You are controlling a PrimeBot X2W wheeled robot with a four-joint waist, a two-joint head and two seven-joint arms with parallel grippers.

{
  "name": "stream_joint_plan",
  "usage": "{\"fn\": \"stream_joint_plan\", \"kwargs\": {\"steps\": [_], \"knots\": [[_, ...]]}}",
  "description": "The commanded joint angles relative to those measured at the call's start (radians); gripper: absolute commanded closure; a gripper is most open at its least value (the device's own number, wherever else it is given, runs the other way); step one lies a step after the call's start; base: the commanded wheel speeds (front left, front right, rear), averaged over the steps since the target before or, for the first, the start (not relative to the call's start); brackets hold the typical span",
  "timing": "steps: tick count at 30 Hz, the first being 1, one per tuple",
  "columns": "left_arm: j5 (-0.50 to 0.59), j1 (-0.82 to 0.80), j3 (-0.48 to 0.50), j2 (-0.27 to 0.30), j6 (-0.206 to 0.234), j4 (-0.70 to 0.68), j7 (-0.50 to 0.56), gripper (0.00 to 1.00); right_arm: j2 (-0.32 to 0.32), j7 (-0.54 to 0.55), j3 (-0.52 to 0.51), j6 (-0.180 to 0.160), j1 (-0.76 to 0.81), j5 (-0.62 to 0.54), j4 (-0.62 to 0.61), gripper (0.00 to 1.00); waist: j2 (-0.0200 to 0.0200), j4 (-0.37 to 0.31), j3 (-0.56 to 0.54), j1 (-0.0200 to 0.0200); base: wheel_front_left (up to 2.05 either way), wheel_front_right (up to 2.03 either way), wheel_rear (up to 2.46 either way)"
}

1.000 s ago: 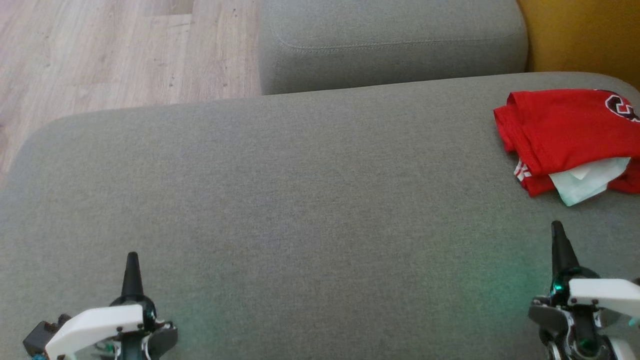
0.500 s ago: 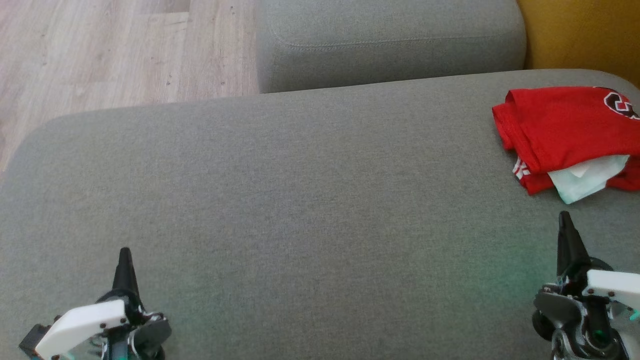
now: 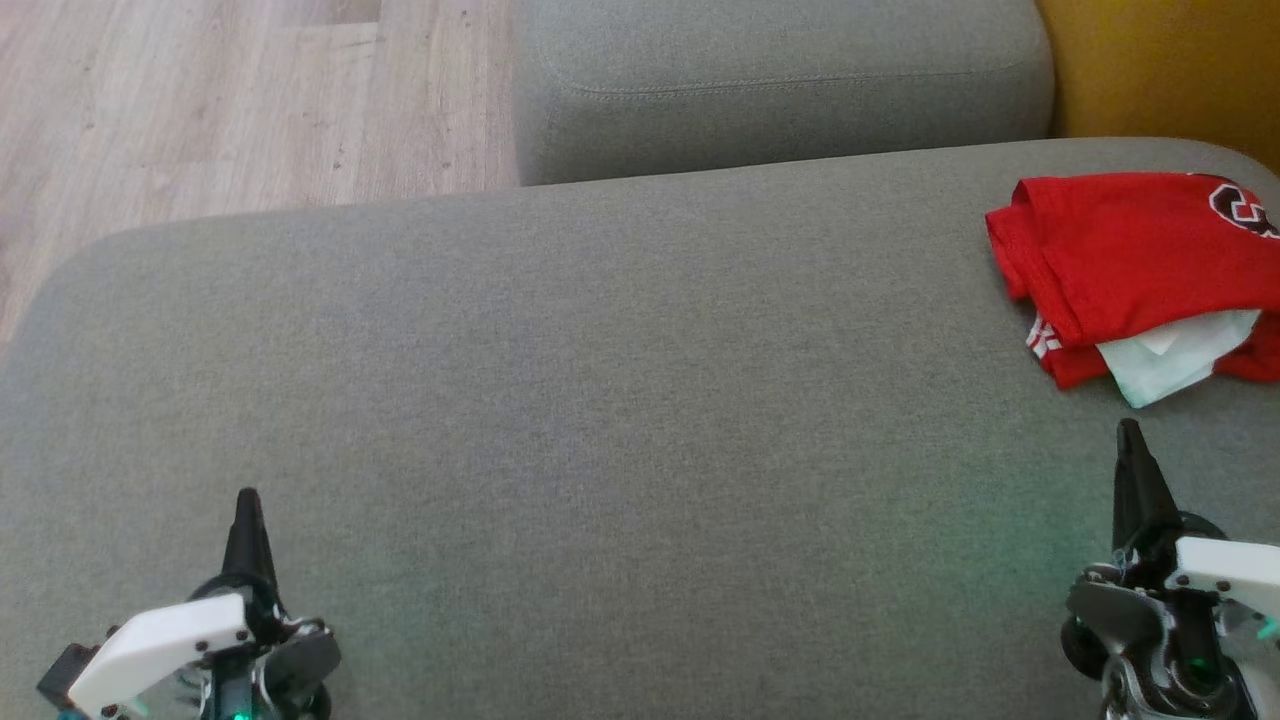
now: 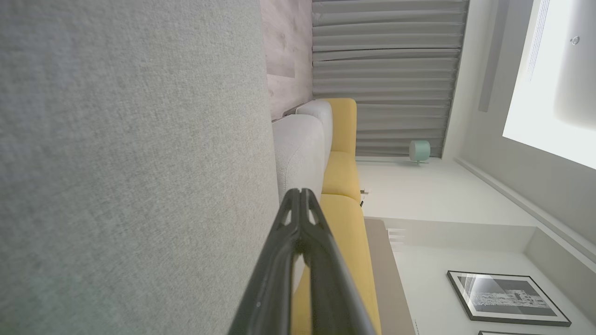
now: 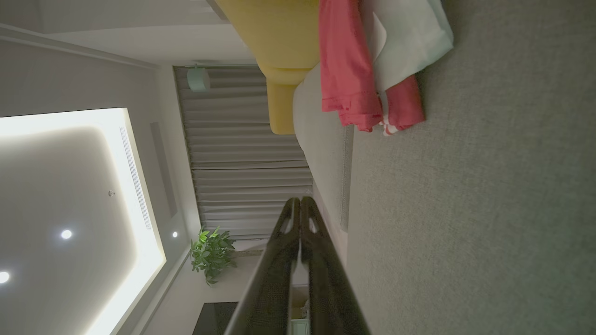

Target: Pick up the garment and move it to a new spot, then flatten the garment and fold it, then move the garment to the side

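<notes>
Both pincers rest low over a grey sofa seat (image 3: 600, 400), each with its two dark fingers pressed together and nothing between them. The left pincer (image 3: 246, 498) points across bare grey upholstery, touching no cloth; its wrist view shows the left pincer's (image 4: 300, 193) tips meeting to a single point above the fabric. The right pincer (image 3: 1128, 432) is closed and empty as well, its tips joined in its own wrist view (image 5: 300, 200). The red garment (image 3: 1120, 250) lies folded just ahead of the right pincer and slightly to its right, near but apart from the fingertips, and well away from the left pincer. A pale white piece (image 3: 1175, 360) sticks out from the garment's near edge, the part closest to the right pincer. Beyond both pincers stand a grey cushion (image 3: 780, 80) and a yellow sofa (image 3: 1160, 70); a wooden floor (image 3: 200, 100) lies ahead of the left pincer.
</notes>
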Motion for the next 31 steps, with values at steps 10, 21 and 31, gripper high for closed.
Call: {"fn": "stream_joint_plan", "kwargs": {"steps": [10,21,31], "knots": [[0.005,-0.050,0.044,0.008,-0.007,-0.028,0.010,1.00,0.000,0.009,0.014,0.008,-0.049,0.003,-0.038,1.00,0.0000,0.000,0.000,0.0000,0.00,0.00,0.00],[0.008,-0.051,0.047,0.005,-0.007,-0.028,0.013,1.00,0.002,0.011,0.012,0.008,-0.049,0.000,-0.038,1.00,0.0000,0.000,0.000,0.0000,0.00,0.00,0.00],[0.010,-0.051,0.051,0.003,-0.007,-0.028,0.016,1.00,0.003,0.013,0.010,0.008,-0.049,-0.001,-0.038,1.00,0.0000,0.000,0.000,0.0000,0.00,0.00,0.00]]}}
